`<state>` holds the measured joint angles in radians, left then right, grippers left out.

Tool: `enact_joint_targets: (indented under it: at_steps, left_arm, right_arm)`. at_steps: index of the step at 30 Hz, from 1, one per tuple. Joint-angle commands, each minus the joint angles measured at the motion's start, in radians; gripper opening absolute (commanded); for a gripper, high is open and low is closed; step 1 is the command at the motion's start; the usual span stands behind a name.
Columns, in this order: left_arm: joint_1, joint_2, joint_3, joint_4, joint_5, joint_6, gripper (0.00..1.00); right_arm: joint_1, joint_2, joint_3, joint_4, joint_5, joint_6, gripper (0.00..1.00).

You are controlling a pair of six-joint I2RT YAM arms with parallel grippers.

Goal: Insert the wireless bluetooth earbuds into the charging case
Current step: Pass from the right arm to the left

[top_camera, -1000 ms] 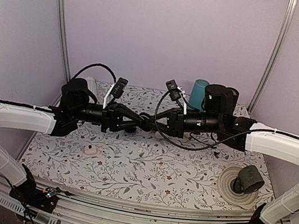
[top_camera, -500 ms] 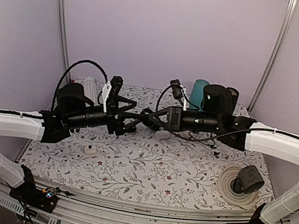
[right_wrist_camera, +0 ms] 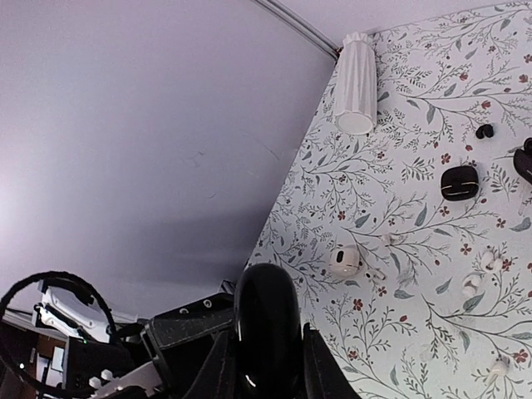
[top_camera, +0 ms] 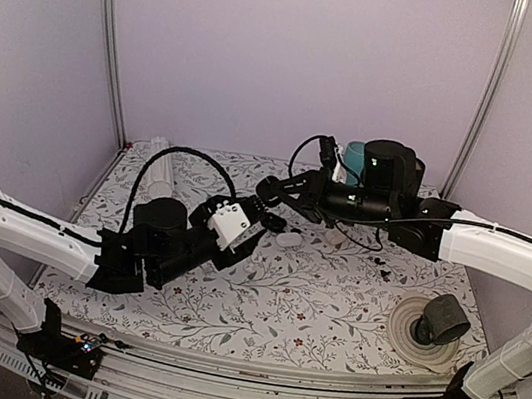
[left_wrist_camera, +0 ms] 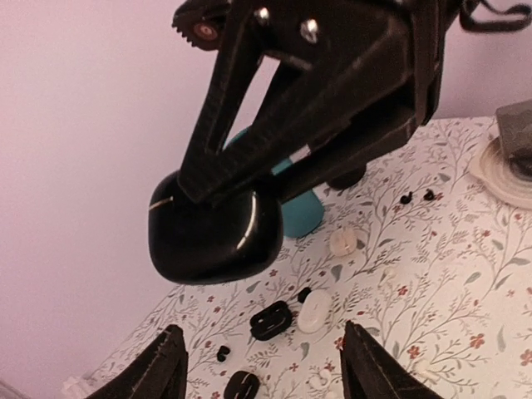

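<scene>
L gripper [left_wrist_camera: 262, 349]: raised at L-centre, fingers spread, nothing between them. R gripper [right_wrist_camera: 266, 366]: pinches the black charging case [left_wrist_camera: 212, 237] aloft, just beyond the L fingertips. Lid appears closed. Black earbuds [left_wrist_camera: 406, 198] and a white earbud [right_wrist_camera: 474, 284] lie loose on the table [top_camera: 229, 305].

Step, est.: case presented, no bud seated. Next: L gripper to open the lid or fetch a bud, needing a fine pinch.

Clearance: near centre is open. Ribbed cup [right_wrist_camera: 357, 79] far L, teal cup [top_camera: 353, 163] far side, plate [top_camera: 405, 333] near R.
</scene>
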<state>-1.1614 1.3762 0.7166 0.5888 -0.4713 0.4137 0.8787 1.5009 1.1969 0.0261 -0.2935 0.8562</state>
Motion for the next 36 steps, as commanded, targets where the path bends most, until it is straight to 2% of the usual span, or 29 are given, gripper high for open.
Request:
enact_joint_targets:
  at_steps: [1, 6, 10, 17, 21, 25, 36]
  left_arm:
    - [-0.026, 0.054, 0.032, 0.141, -0.245, 0.192, 0.63]
    - [-0.043, 0.098, 0.031, 0.254, -0.295, 0.299, 0.59]
    - [-0.068, 0.160, 0.019, 0.425, -0.337, 0.488, 0.58]
    - [-0.095, 0.343, 0.012, 0.952, -0.396, 0.912, 0.55]
    - [-0.097, 0.427, 0.037, 1.121, -0.414, 1.066, 0.54]
    - [-0.101, 0.466, 0.054, 1.193, -0.418, 1.125, 0.51]
    - [-0.100, 0.490, 0.095, 1.229, -0.418, 1.168, 0.43]
  right_arm:
    - [-0.002, 0.006, 0.040, -0.022, 0.009, 0.111, 0.03]
    - [-0.002, 0.016, 0.046, -0.031, 0.001, 0.171, 0.03]
    - [-0.003, 0.019, 0.050, -0.036, 0.007, 0.200, 0.03]
    - [-0.003, 0.017, 0.039, -0.024, 0.011, 0.221, 0.03]
    - [-0.002, 0.015, 0.025, -0.010, 0.007, 0.221, 0.03]
    - [-0.003, 0.019, 0.019, -0.003, -0.003, 0.220, 0.03]
    - [-0.003, 0.027, -0.010, 0.017, -0.021, 0.235, 0.03]
